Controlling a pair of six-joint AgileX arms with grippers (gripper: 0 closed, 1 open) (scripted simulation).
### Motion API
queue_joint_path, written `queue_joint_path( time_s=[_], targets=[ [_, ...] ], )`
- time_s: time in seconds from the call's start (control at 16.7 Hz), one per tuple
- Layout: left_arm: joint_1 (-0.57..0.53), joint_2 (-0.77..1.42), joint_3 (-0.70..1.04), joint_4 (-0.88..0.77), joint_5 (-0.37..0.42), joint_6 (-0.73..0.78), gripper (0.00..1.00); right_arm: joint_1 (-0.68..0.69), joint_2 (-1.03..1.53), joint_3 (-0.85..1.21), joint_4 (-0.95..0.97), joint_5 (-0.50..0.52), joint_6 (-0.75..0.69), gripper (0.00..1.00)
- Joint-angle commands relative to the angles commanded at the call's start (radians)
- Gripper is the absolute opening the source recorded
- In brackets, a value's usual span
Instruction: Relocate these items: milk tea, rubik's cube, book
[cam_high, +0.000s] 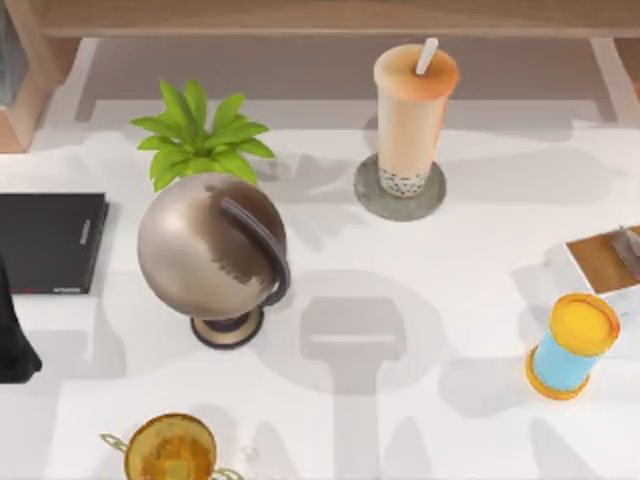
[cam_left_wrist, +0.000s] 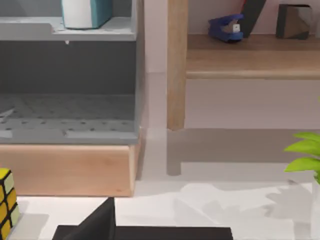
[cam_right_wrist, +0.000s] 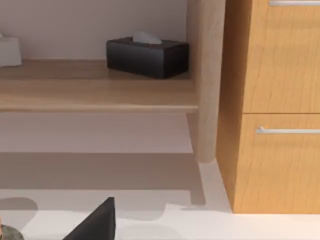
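The milk tea (cam_high: 412, 110), a tall clear cup with an orange lid and white straw, stands on a grey coaster (cam_high: 372, 200) at the back of the table, right of the middle. The rubik's cube (cam_left_wrist: 6, 205) shows its yellow face at the edge of the left wrist view, on the white table beside a wooden shelf base. The book (cam_left_wrist: 85, 12), light blue with white pages, rests on a grey shelf above it. My left arm (cam_high: 12, 340) sits at the table's left edge, and part of my left gripper (cam_left_wrist: 97, 225) pokes into its wrist view. My right gripper (cam_right_wrist: 97, 222) faces a wooden cabinet.
A bronze globe (cam_high: 210, 250) stands left of centre with a green plant (cam_high: 200, 135) behind it. A black slab (cam_high: 50, 240) lies at the left. At the right are a blue cylinder (cam_high: 572, 345) and a wooden tray (cam_high: 605, 260). A gold trophy (cam_high: 170, 450) stands at the front.
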Motion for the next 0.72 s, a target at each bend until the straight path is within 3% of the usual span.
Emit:
queue_joint_path(
  time_s=[0.24,0.72],
  targets=[
    [0.0,0.0,0.0,0.0,0.0,0.0,1.0,-0.061,-0.152,-0.078,-0.094,-0.065,0.0,1.0],
    [0.002,0.006,0.007,-0.003,0.001,0.001,1.0,-0.066,-0.163,-0.084,-0.101,-0.071,0.0,1.0]
  ],
)
